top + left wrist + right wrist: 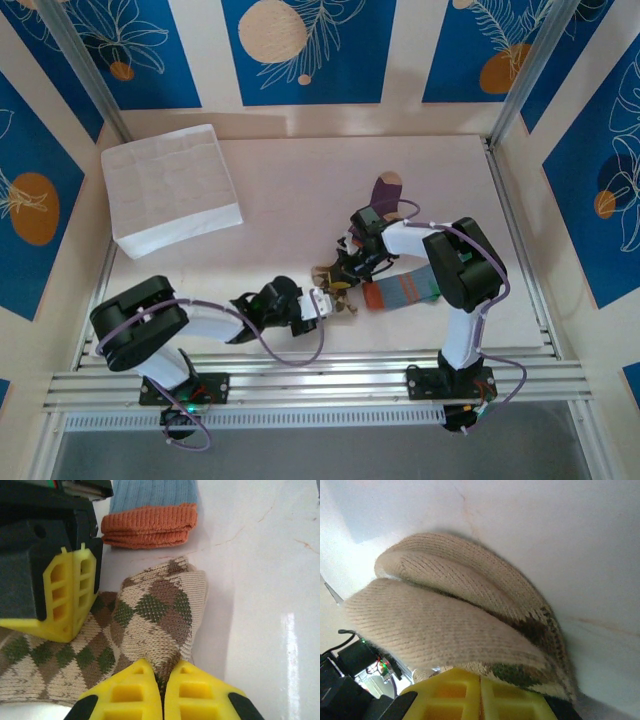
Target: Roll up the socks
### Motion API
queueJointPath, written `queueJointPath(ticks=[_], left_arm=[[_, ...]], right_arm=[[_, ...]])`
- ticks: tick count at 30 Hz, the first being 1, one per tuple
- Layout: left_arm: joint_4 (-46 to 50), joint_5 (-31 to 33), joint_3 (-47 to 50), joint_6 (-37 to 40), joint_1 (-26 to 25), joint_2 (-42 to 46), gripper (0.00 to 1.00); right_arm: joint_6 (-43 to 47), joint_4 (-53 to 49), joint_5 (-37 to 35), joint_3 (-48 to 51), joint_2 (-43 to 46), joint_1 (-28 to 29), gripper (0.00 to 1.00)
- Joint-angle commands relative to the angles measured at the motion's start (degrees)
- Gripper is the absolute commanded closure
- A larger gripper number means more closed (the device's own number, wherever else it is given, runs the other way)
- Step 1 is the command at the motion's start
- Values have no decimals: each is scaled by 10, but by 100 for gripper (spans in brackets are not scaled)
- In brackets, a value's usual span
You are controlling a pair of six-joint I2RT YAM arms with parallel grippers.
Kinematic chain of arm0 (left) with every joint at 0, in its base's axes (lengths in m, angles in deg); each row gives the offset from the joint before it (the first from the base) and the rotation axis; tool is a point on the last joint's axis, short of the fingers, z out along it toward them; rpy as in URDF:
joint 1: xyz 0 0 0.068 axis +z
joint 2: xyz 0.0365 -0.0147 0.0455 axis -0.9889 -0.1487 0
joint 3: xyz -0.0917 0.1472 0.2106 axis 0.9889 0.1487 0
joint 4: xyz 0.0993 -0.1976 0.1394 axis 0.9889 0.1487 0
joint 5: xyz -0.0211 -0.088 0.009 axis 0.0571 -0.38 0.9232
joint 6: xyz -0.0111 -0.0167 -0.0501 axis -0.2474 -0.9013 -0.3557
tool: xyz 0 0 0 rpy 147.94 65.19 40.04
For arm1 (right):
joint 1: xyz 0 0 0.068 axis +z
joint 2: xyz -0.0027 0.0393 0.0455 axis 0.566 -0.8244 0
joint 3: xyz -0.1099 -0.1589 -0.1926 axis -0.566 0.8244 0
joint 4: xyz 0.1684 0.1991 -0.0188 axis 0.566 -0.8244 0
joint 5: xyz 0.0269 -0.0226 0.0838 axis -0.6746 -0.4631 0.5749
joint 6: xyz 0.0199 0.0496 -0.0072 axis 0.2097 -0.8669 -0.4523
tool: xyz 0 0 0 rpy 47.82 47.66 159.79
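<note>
The brown-tan diamond-patterned sock (155, 615) lies folded on the white table. My left gripper (161, 672) is shut on its near fold. My right gripper (480, 675) is shut on the sock's (455, 615) edge, its yellow fingers (67, 600) resting on the fabric at the left. From above, the two grippers (343, 306) (345, 278) meet over this sock (325, 272). The blue-grey striped sock (410, 290) with its orange cuff (150, 525) lies flat just to the right. The purple sock (386, 190) lies farther back.
A white gridded fabric box (170, 190) stands at the back left of the table. A metal rail (320, 380) runs along the near edge by the arm bases. Patterned blue walls enclose the table.
</note>
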Motion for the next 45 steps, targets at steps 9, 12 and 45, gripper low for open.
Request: queueJointPath(ticks=[9, 12, 45], left_arm=[[255, -255, -107, -110, 99, -95, 100], [275, -266, -134, -123, 116, -124, 100], [373, -277, -268, -209, 184, -255, 96]], right_arm=[[-7, 115, -63, 85, 71, -23, 72], [-9, 129, -61, 105, 117, -28, 66], [19, 78, -109, 179, 189, 19, 85]])
